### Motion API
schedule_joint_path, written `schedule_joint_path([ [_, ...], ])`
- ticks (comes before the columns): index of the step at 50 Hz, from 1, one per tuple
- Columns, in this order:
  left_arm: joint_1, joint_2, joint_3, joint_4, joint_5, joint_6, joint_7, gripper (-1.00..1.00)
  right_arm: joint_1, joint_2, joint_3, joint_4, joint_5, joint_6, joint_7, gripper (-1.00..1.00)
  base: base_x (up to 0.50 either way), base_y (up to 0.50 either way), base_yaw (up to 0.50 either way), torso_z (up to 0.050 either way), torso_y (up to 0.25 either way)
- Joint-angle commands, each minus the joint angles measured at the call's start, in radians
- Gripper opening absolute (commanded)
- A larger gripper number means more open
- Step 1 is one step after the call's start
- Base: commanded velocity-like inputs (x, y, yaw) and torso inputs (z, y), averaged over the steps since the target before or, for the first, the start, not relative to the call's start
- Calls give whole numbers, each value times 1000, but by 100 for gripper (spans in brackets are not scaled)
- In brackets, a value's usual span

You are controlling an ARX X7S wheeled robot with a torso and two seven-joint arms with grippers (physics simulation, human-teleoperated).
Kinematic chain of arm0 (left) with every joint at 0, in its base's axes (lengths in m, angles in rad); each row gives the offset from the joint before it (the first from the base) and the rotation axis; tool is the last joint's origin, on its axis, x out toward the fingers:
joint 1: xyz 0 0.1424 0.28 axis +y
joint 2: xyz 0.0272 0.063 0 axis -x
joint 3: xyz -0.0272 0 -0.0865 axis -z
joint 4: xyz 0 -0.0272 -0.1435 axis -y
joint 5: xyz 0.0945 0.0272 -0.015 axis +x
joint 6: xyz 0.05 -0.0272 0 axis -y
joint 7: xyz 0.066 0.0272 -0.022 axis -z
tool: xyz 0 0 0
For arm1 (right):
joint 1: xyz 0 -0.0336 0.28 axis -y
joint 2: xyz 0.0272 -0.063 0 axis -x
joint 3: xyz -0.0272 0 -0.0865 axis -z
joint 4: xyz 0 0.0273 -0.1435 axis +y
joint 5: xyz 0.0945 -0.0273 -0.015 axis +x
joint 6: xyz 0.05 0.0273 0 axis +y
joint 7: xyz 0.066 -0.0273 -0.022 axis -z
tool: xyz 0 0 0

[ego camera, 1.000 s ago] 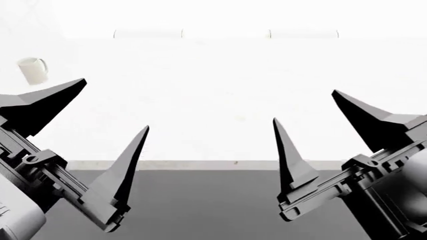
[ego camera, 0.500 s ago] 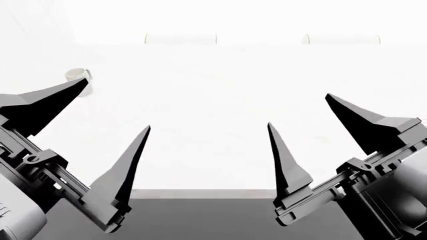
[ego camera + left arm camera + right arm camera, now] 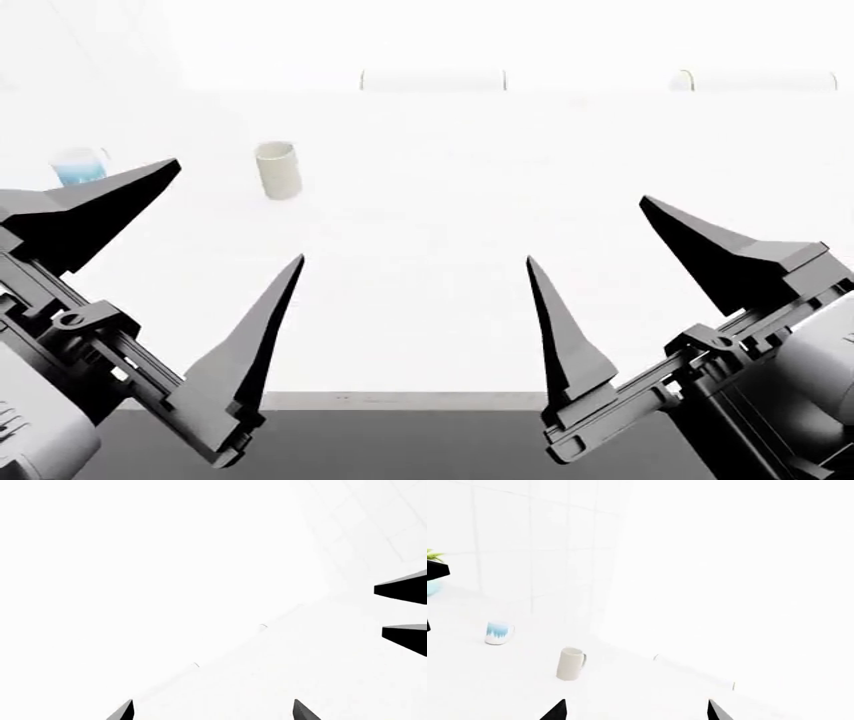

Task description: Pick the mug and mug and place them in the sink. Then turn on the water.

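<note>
No readable writing or labels in any view. Left wrist view: washed-out white counter (image 3: 320,680) and tiled wall, only the left gripper (image 3: 212,711) tips show at the frame edge, spread apart with nothing between; two dark tips of the right gripper (image 3: 403,612) poke in at the side. Head view: both grippers are released, left gripper (image 3: 200,250) and right gripper (image 3: 614,250) held above the counter (image 3: 427,300) front edge, holding nothing. Cream mug (image 3: 278,170) stands upright on the counter, far back left; half a second ago it sat further left, partly hidden by the left finger. Blue-patterned mug (image 3: 78,166) has come into view at far left, just behind the left finger tip; the view has swung left. Right wrist view: cream mug (image 3: 570,663) upright, plain, handle to one side; patterned mug (image 3: 498,632) white with blue jagged band, well apart from it, nearer the tiled wall. A plant (image 3: 434,557) in a teal pot shows at the edge. Sink is not in view.
</note>
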Motion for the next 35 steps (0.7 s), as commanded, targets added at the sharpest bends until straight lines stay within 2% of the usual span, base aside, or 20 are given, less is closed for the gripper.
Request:
schedule_joint_path([
  [1, -1, -9, 15, -4, 4, 14, -5, 100, 4, 10, -14, 5, -4, -16, 3, 100, -1, 500, 0, 0, 0],
  [31, -49, -37, 63, -11, -39, 20, -52, 100, -17, 14, -28, 30, -17, -54, 1, 100, -1, 500, 0, 0, 0],
  [35, -60, -41, 71, -12, -45, 19, -57, 100, -26, 14, -22, 31, -6, -72, 2, 100, 0, 109, 0, 0, 0],
])
